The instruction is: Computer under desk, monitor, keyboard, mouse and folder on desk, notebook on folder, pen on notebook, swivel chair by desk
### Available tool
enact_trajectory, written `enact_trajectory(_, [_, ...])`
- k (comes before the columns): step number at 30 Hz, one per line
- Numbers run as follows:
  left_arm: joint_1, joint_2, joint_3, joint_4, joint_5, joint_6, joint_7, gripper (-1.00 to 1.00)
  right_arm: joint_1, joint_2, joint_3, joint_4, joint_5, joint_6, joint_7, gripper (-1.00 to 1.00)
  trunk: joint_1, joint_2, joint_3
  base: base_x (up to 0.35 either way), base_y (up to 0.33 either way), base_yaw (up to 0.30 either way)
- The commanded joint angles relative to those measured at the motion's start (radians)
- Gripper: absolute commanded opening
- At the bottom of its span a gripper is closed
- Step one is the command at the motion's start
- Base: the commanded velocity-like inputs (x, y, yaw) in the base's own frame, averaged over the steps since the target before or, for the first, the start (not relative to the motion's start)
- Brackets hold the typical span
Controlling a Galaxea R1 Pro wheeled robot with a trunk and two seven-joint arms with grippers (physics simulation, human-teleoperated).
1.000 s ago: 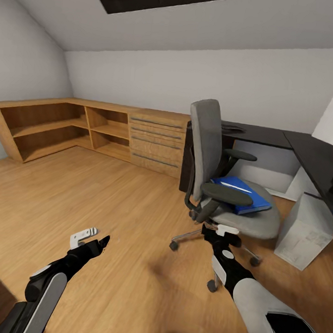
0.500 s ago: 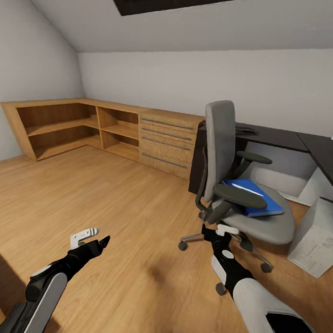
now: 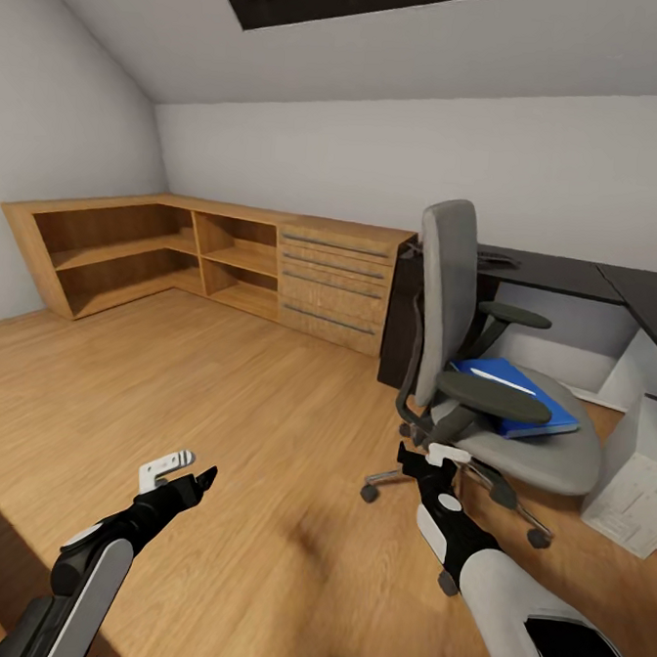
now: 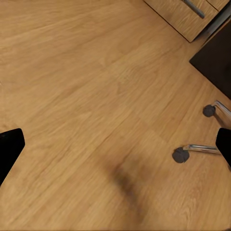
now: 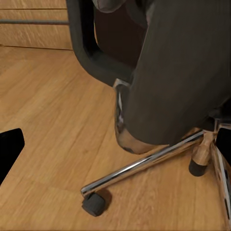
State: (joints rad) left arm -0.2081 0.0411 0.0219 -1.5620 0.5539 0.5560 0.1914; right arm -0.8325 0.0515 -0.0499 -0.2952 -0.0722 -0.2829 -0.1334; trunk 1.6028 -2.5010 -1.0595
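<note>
The blue folder (image 3: 515,395) is seen lying flat on the grey seat of the swivel chair (image 3: 472,378), partly tucked behind the near black armrest, and a slim white pen (image 3: 494,379) is laid across its top; whether a notebook lies between them cannot be told. The chair is stood on the wooden floor (image 3: 215,409) with its back turned toward the room, its chrome star base and casters spread beneath it, and in the right wrist view that base (image 5: 144,168) is shown close up under the dark underside of the seat. Just behind and beside the chair the long black desk (image 3: 558,276) is set against the white wall, and a pale tower computer (image 3: 642,468) is seen at the picture's right edge on the floor by the desk. A light wooden chest of drawers with bar handles (image 3: 332,280) is joined to low open shelves (image 3: 128,256) running along the wall into the corner. The right gripper (image 3: 435,460) is held low, just in front of the chair's base, and its jaws are spread apart with nothing between them. The left gripper (image 3: 180,468) is held well apart from the chair over bare floor, its jaws likewise parted and empty; two casters (image 4: 182,155) are caught in its wrist view.
</note>
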Motion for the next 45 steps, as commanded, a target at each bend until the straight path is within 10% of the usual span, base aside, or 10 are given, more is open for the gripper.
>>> enact_trajectory(1, [0.000, 0.000, 0.000, -0.001, 0.011, 0.004, 0.008, 1.00, -0.001, 0.001, -0.004, 0.001, -0.008, -0.005, 0.003, 1.00, 0.000, 0.000, -0.001, 0.034, 0.028, 0.000])
enact_trajectory(23, [0.000, 0.000, 0.000, -0.001, 0.012, 0.004, 0.008, 1.00, 0.000, 0.001, -0.004, -0.001, -0.008, -0.007, 0.002, 1.00, 0.000, 0.000, -0.001, 0.090, 0.044, 0.000])
enact_trajectory(45, [0.000, 0.000, 0.000, -0.001, 0.012, 0.004, 0.008, 1.00, 0.000, 0.001, -0.004, 0.000, -0.007, -0.007, 0.002, 1.00, 0.000, 0.000, 0.012, -0.205, -0.008, -0.120])
